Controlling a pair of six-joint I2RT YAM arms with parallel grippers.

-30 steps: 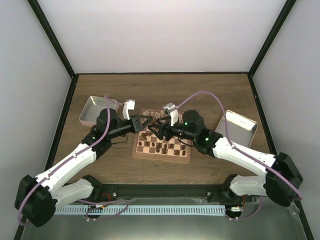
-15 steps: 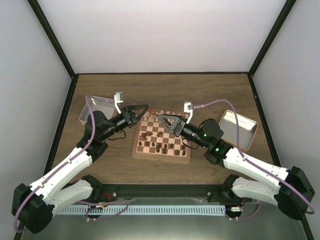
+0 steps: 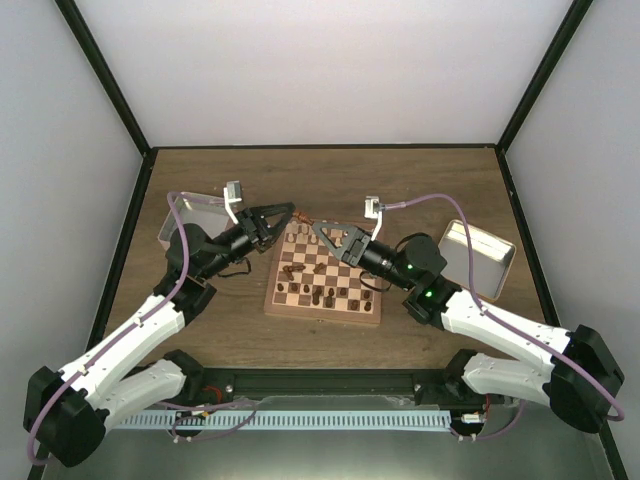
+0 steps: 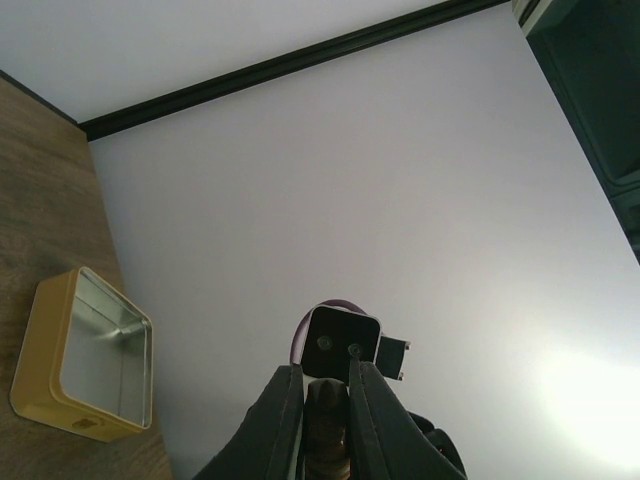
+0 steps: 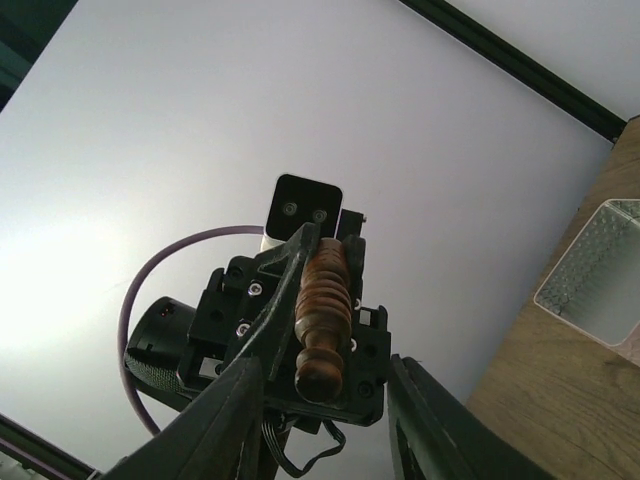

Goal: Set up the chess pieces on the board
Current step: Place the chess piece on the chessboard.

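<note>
My left gripper [image 4: 325, 372] is shut on a dark brown chess piece [image 4: 328, 408]. From the top, that left gripper [image 3: 291, 213] hangs raised over the far left corner of the board [image 3: 372, 312], pointing right. My right gripper [image 3: 320, 230] faces it tip to tip. In the right wrist view the same dark brown piece [image 5: 323, 305] lies between my right gripper's [image 5: 322, 362] spread fingers [image 5: 238, 410], with a gap on each side, so it is open. Several dark and pale chess pieces [image 3: 318, 293] stand on the board.
One metal tray [image 3: 183, 212] lies left of the board and another metal tray [image 3: 482, 256] lies right of it. They also show as a tray [image 4: 85, 362] in the left wrist view and a tray [image 5: 596, 272] in the right wrist view. Grey walls enclose the table.
Both grippers still face each other over the board's far edge. The right jaws have narrowed around the piece that the left gripper holds.
</note>
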